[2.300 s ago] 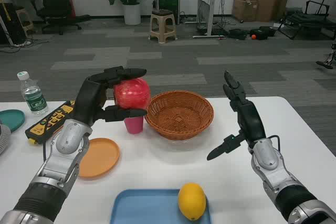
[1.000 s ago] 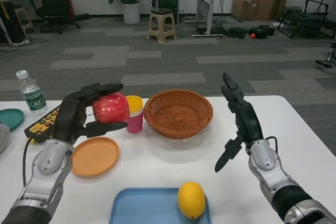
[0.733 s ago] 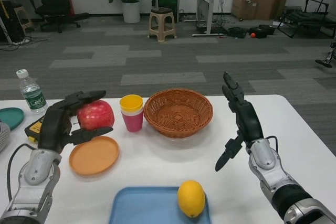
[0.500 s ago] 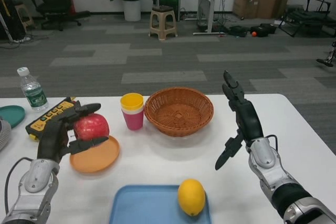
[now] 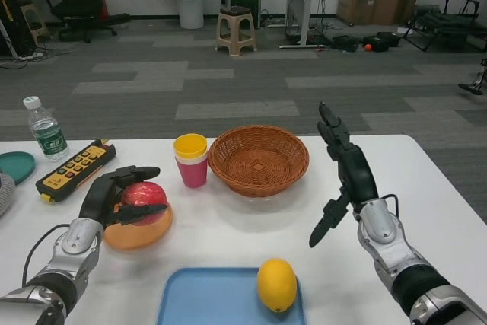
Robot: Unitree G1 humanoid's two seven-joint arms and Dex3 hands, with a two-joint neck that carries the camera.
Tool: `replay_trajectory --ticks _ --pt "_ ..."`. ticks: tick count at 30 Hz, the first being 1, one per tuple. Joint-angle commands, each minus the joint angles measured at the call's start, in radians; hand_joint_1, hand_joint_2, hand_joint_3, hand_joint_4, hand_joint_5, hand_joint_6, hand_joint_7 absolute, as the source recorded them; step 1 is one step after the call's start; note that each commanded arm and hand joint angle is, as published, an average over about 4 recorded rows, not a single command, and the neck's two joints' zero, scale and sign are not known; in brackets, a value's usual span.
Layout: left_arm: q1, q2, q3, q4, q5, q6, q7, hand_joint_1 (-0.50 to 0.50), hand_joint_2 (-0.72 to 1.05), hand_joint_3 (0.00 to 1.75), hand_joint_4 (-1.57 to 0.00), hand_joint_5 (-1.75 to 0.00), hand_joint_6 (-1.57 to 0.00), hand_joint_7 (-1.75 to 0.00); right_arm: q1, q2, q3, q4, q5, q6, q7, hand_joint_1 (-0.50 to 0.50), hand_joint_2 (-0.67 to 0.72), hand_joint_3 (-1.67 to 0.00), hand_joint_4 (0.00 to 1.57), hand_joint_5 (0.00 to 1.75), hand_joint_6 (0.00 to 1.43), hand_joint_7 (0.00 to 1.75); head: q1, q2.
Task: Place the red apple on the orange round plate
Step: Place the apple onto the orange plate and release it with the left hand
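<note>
**Apple down on the plate, my left hand around it**

My left hand [image 5: 114,195] lies low over the near left of the white desk [image 5: 426,188], forearm stretched forward from the bottom corner. Its fingers [image 5: 133,173] arch over the top of the red apple [image 5: 141,199] while the thumb runs along the apple's near side — I have the fruit gripped between them. The apple sits on the orange plate [image 5: 137,235], which shows as a crescent beneath and in front of it.

My right hand [image 5: 342,180] is raised above the right half of the desk, palm turned inward, fingers pointing up and away and the thumb angled down toward the desk. It is spread and has hold of nothing.

Between my hands stands a wicker basket [image 5: 259,160], with a pink cup [image 5: 191,159] topped in yellow just beside its left rim. A lemon [image 5: 276,285] rests on a blue tray [image 5: 190,302] at the near edge. Far left there is a black remote [image 5: 74,167] with yellow buttons, and a water bottle [image 5: 44,129] with a green label — its print is too small to read. A teal dish [image 5: 14,165] pokes in at the left edge.
</note>
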Motion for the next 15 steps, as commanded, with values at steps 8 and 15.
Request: replay_trajectory --ticks 8,15 --pt "-0.006 0.021 0.008 0.067 0.027 0.039 0.019 -0.50 1.05 0.09 -1.36 -1.75 -1.13 -0.35 0.010 0.001 0.006 -0.021 0.007 -0.004 -0.006 -0.38 0.72 0.00 0.00 0.00 0.00 0.05 0.014 0.000" --pt "-0.004 0.022 0.005 0.093 0.029 0.083 0.020 -0.50 1.05 0.09 -1.35 -1.75 -1.13 -0.35 0.010 -0.001 0.008 -0.026 0.007 -0.004 -0.006 -0.38 0.72 0.00 0.00 0.00 0.00 0.02 0.013 0.011"
